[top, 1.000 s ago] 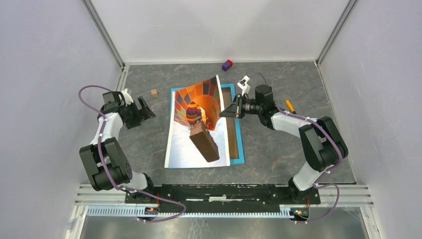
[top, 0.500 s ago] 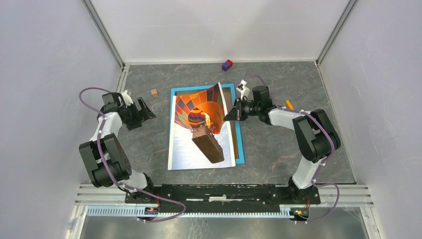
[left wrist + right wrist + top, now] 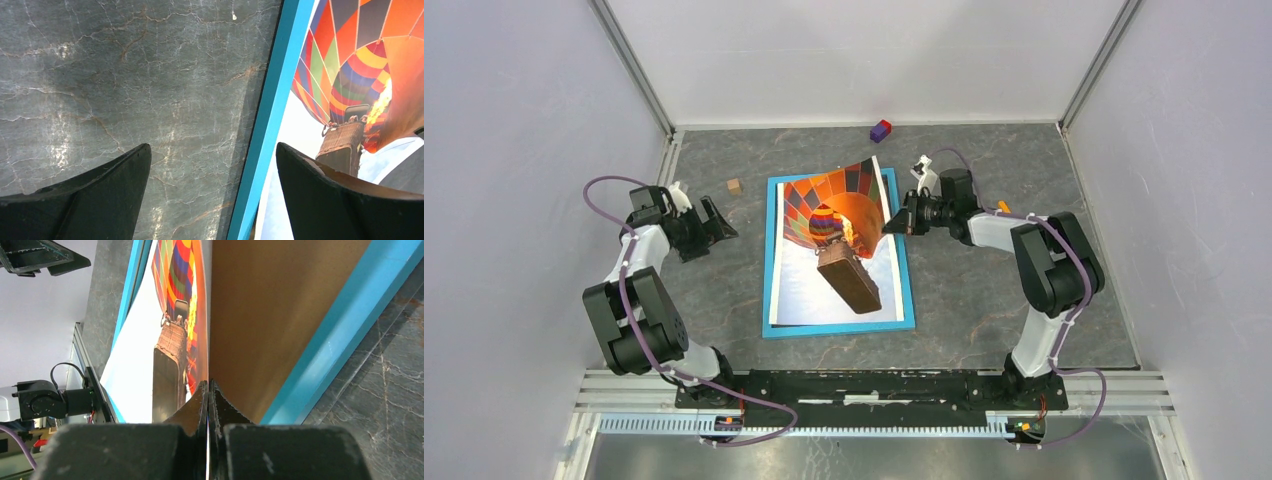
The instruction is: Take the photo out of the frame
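You are looking at a dark grey, marble-veined counter [image 3: 984,300] that is carrying four things. The blue-bordered frame [image 3: 839,329] is lying flat near its middle. A small purple block [image 3: 880,130] is sitting by the far edge, apart from the frame. A little wooden cube [image 3: 734,186] is resting left of the frame's far corner. An orange object [image 3: 1003,207], too small to identify, is lying to the right.

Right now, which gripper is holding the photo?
The right gripper, shut on the raised photo; the left gripper is open beside the frame, holding nothing.
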`<state>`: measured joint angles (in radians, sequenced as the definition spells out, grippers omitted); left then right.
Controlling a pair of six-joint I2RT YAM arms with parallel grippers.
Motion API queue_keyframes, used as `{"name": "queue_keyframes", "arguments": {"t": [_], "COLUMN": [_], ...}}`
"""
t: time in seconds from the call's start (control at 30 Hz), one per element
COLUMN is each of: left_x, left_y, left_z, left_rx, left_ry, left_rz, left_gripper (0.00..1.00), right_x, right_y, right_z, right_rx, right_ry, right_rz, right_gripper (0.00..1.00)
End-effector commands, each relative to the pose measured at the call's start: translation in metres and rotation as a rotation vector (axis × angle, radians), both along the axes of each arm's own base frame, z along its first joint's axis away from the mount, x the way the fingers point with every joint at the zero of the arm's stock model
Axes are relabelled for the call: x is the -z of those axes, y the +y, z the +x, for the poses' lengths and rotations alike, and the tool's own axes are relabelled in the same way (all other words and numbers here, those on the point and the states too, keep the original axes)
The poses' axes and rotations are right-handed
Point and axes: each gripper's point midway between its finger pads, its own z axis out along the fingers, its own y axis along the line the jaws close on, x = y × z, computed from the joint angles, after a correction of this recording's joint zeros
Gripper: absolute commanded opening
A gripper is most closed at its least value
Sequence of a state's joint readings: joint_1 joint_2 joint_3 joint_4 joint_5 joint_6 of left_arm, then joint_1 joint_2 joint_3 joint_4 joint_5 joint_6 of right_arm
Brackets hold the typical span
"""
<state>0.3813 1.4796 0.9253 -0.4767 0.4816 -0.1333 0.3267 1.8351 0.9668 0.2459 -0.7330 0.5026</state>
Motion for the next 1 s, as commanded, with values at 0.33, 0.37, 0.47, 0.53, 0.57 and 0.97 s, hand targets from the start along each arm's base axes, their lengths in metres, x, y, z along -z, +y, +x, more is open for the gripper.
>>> {"name": "queue_keyframes", "arguments": {"t": [0.33,0.37,0.47,0.53,0.57,0.97], "left_x": [-0.003,-0.003,-0.003,-0.005,-0.006,-0.05], "left_y": [-0.002,-0.002,-0.003,-0.002,-0.002,0.004], "left_z": [0.005,0.006,0.006,0.005,0.005,0.005], "left_rx": [0.013,0.013,0.016,0.019,0.02,0.141], "left_ry": [-0.03,-0.031,-0.03,-0.029,-0.027,-0.089], "left_rz": [-0.03,-0.03,-0.033,-0.026,-0.022,0.081], "left_gripper": [1.0,1.0,1.0,1.0,1.0,1.0], "right_x": [-0.011,-0.011,-0.013,-0.015,-0.017,-0.074], "right_y": [0.018,0.019,0.019,0.015,0.012,-0.034], "right_z": [0.011,0.01,0.012,0.017,0.02,0.045], "right_rx": [-0.043,-0.046,-0.051,-0.043,-0.036,-0.032], "right_ry": [-0.056,-0.059,-0.074,-0.097,-0.117,-0.339], "right_rz": [0.009,0.008,-0.012,-0.055,-0.079,-0.34], "right_gripper": [0.0,0.0,0.16,0.42,0.53,0.98]}}
